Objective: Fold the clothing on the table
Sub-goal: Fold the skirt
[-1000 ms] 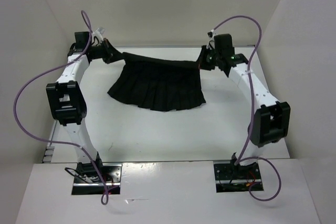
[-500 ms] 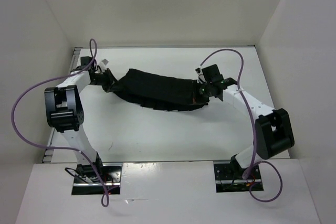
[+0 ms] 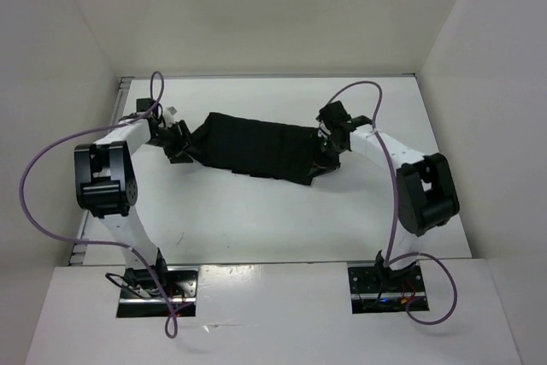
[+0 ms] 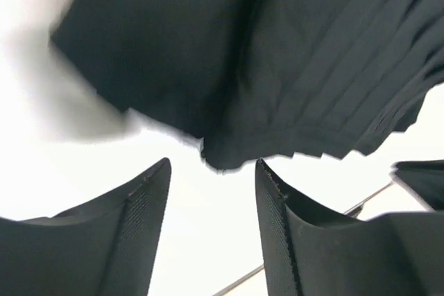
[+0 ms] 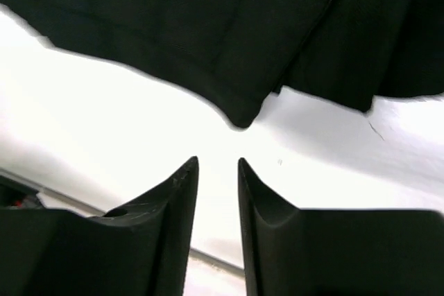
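Lying in a folded band across the table [image 3: 256, 228], the clothing [image 3: 256, 147] sits free of the left gripper [image 4: 212, 164], parted wide, and the right gripper [image 5: 218, 161], barely parted; a fingertip catching a corner could drag the fold open.

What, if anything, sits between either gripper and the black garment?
Nothing visible. In each wrist view only bare white table lies between the left gripper, the right gripper and the garment's near edge.
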Controlling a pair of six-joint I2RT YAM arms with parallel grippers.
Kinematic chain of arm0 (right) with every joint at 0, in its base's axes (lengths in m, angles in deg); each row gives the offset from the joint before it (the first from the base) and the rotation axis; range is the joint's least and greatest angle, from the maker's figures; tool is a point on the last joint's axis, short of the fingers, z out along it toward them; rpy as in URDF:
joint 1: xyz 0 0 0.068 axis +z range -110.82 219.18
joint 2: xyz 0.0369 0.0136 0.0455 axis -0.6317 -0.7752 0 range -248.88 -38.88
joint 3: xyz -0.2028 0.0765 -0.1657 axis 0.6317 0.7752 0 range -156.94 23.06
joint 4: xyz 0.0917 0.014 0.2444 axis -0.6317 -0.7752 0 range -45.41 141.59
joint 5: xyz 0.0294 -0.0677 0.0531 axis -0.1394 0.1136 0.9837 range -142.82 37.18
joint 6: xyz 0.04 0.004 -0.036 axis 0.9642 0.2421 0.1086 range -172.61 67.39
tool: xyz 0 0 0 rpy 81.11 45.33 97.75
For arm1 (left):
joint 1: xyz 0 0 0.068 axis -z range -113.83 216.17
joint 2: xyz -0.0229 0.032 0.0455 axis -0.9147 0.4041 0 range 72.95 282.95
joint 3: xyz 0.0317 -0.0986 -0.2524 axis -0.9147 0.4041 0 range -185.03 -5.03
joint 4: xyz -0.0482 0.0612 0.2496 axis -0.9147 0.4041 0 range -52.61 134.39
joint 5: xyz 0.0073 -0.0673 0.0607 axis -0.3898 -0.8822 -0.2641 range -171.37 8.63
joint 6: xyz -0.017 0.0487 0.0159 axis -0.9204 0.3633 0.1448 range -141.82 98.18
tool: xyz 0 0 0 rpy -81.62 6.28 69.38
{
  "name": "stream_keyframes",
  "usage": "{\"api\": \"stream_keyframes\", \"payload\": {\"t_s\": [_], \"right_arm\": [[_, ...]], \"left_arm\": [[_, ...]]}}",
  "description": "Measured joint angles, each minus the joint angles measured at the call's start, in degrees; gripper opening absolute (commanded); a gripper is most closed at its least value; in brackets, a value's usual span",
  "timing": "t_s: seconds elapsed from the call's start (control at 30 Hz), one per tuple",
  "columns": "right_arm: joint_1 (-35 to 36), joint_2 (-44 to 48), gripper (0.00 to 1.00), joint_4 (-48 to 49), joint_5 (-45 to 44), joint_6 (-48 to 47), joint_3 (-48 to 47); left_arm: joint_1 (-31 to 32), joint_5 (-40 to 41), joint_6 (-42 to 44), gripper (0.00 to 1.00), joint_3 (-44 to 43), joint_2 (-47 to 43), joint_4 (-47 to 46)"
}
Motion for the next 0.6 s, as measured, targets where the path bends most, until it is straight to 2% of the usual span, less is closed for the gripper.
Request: {"api": "stream_keyframes", "payload": {"t_s": [0.07, 0.13, 0.23, 0.27, 0.33, 0.37, 0.4, 0.43, 0.47, 0.53, 0.6], "right_arm": [[0.0, 3.3, 0.43, -2.4, -1.1, 0.5, -2.0], [-0.1, 7.8, 0.45, -4.5, -2.6, 1.1, -5.3], [-1.4, 13.3, 0.51, -3.9, -4.0, 1.6, -10.8], [-2.1, 14.0, 0.59, -3.5, -4.2, 1.6, -12.1], [-4.2, 14.0, 0.63, -2.1, -4.3, 1.4, -14.2], [-5.5, 12.7, 0.69, -0.9, -4.3, 1.1, -14.8], [-6.3, 11.5, 0.76, -0.2, -4.4, 0.9, -14.9], [-7.2, 9.8, 0.82, 0.7, -4.5, 0.5, -14.9], [-8.3, 7.6, 0.84, 1.3, -4.6, -0.1, -14.8], [-9.8, 3.9, 0.98, 1.9, -4.8, -1.1, -14.2], [-11.5, 0.9, 1.00, 2.1, -4.3, -2.5, -13.4]], "left_arm": [[0.0, 1.7, 0.3, 0.61, 1.3, -4.2, 2.1], [0.0, 2.9, 0.2, 0.56, 1.4, -10.1, 3.3], [0.3, 2.4, 0.2, 0.07, -3.7, -17.0, 3.9], [0.5, 1.7, 0.0, 0.00, -6.5, -17.2, 3.4], [1.3, 0.3, 0.2, 0.00, -12.9, -15.7, 1.9], [1.8, -0.1, 0.3, 0.03, -15.8, -14.3, 1.1], [2.2, -0.2, 0.4, 0.14, -17.3, -13.2, 0.4], [2.5, 0.1, 0.3, 0.39, -17.8, -12.3, -0.3], [2.8, 0.7, 0.6, 0.42, -17.7, -11.7, -0.5], [3.2, 2.7, 0.5, 0.45, -16.6, -10.2, -0.4], [3.2, 4.9, 0.5, 0.47, -16.0, -8.5, -0.2]]}}
